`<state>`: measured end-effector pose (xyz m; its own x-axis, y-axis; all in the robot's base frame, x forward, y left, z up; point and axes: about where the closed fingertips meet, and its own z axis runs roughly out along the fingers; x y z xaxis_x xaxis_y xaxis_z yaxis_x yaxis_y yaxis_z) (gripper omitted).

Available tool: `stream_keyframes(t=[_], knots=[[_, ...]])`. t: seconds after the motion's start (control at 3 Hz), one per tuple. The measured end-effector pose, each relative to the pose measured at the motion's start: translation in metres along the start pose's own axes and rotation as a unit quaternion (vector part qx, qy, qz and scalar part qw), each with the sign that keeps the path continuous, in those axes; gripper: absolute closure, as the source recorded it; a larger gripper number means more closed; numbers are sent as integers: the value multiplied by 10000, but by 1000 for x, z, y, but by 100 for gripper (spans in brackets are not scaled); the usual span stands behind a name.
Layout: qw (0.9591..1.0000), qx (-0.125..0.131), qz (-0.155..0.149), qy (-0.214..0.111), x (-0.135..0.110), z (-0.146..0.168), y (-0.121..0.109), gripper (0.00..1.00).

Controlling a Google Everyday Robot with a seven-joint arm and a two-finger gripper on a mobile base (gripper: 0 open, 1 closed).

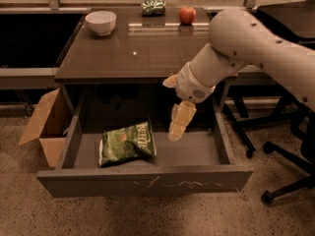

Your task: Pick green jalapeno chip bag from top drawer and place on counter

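Green and glossy, the jalapeno chip bag (127, 142) lay on the floor of the open top drawer (147, 181), near the claw (175, 134) on its left, while the claw pointed down over the drawer, below the worktop (133, 48) edge, and I could not tell if it was wide or narrow.

The only lettering I can find is white print on the green jalapeno chip bag (127, 144), which lies on the left part of the floor of the top drawer (192, 154). The letters run along the bag's upper right edge, and I cannot read them for certain. My gripper (175, 132) hangs over the drawer's middle, just right of the bag, with no readable marking.
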<state>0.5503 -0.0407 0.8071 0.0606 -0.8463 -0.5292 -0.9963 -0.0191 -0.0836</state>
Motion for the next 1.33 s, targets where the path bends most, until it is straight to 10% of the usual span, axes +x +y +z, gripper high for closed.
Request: stream_keyframes(t=[1.33], knots=[[9932, -991, -226, -573, -14, 190, -47, 0]])
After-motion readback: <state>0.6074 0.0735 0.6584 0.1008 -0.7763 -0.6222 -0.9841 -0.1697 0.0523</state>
